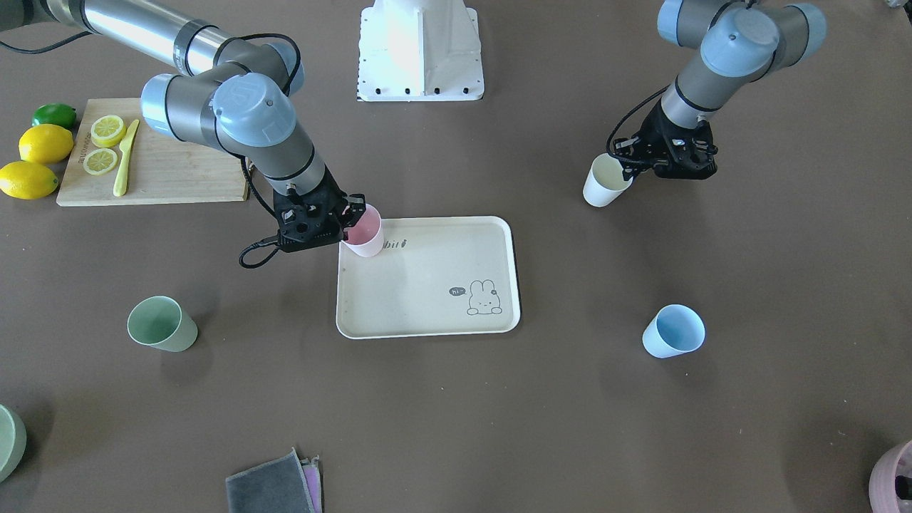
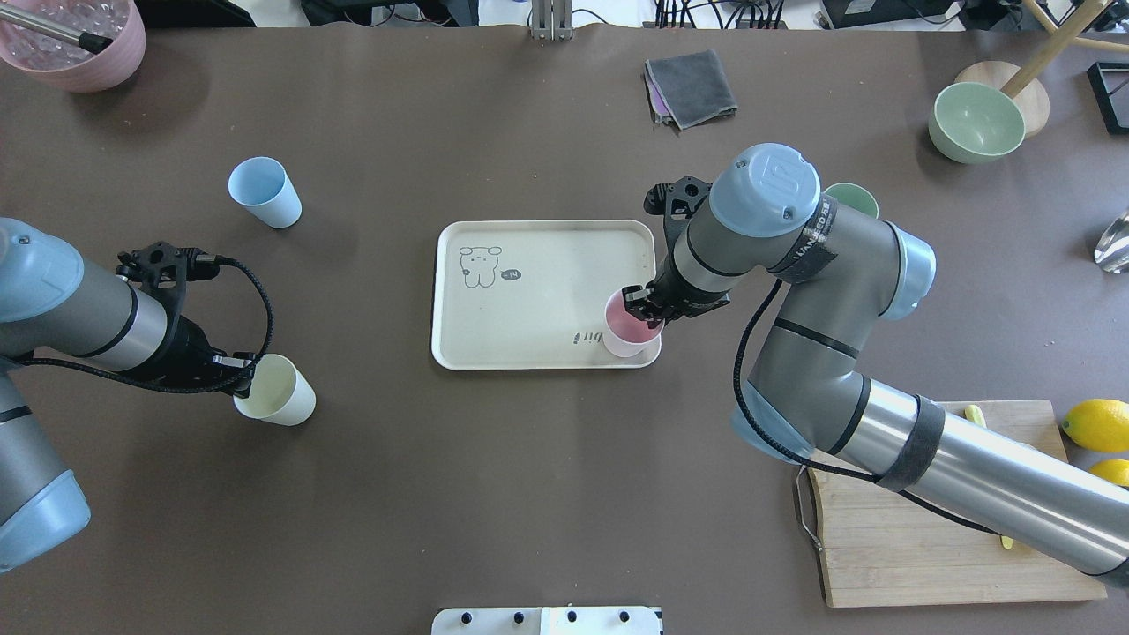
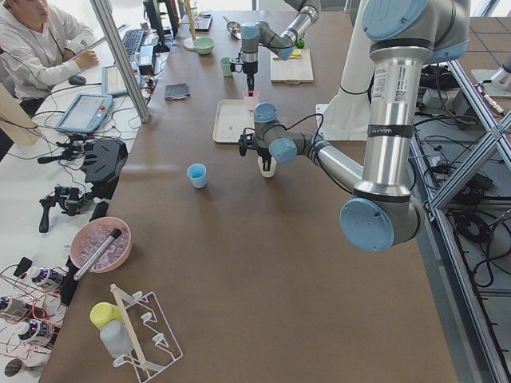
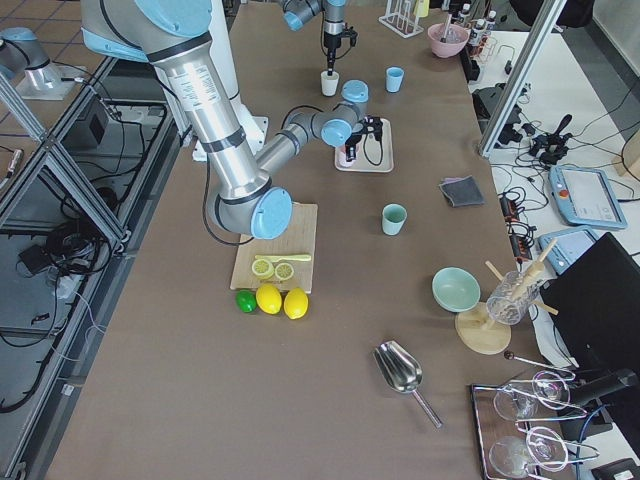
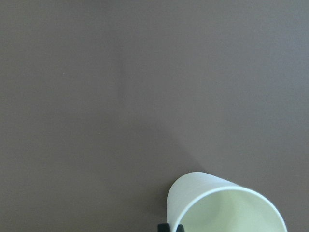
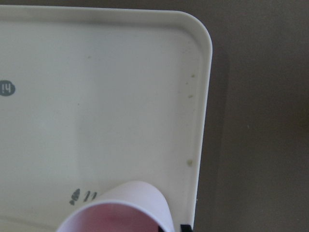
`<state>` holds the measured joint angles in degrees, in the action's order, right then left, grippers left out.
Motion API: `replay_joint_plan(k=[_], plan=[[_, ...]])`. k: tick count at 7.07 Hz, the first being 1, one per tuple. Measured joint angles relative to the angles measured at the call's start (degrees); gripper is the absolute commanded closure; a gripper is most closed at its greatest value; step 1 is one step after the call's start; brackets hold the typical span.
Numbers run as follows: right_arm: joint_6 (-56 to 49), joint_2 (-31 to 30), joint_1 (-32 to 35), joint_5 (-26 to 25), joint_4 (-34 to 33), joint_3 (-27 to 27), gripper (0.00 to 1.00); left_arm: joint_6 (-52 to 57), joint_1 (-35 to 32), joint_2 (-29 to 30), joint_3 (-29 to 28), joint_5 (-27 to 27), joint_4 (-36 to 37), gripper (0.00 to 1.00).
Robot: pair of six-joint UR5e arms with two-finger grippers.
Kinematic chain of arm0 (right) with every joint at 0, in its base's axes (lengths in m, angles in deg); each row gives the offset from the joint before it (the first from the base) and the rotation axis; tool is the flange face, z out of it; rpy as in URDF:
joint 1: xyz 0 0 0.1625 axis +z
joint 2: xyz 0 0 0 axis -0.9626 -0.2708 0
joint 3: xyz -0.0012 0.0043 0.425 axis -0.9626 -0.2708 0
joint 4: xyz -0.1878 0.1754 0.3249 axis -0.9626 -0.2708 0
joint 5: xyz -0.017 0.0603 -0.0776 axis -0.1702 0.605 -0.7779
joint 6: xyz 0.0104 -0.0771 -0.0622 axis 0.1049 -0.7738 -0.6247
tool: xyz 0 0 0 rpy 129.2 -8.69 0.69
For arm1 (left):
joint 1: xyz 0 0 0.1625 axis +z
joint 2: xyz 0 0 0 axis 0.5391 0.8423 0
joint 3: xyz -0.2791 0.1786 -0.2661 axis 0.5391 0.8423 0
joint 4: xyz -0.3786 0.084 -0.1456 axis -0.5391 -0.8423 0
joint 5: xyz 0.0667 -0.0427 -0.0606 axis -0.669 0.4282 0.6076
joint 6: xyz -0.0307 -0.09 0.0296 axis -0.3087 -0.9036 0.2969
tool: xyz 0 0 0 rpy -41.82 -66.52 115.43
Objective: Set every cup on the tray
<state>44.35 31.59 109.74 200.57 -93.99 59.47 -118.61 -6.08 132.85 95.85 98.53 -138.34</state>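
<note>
Your right arm (image 2: 829,353) is bent at the elbow with the wrist turned down. Your right gripper (image 2: 642,307) has its jaws closed on the rim of the pink cup (image 2: 628,335). Your left arm (image 2: 79,317) lies low, and your left gripper (image 2: 242,370), pointing almost straight down, clamps the cream cup (image 2: 280,392) between its jaws.
</note>
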Motion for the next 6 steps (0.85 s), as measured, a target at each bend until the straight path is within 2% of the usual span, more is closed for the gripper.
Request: replay_joint_plan(k=[1, 3, 4, 6], plan=[[0.71, 0.36, 0.68, -0.11, 0.18, 0.53, 0.0, -0.07, -0.18, 1.89, 0.44, 0.78, 0.97, 1.0], [0.54, 0.21, 4.93, 2.56, -0.01, 1.86, 0.0, -0.79, -0.85, 12.08, -1.24, 1.98, 8.66, 1.0], [-1.09, -0.5, 8.17, 4.89, -0.13, 1.87, 0.0, -1.85, -0.97, 18.71, -4.7, 2.02, 12.4, 1.0], [-9.76, -2.74, 14.53, 7.26, -0.24, -0.18, 0.01, -2.69, -1.0, 26.98, -12.56, 1.04, 14.25, 1.0]])
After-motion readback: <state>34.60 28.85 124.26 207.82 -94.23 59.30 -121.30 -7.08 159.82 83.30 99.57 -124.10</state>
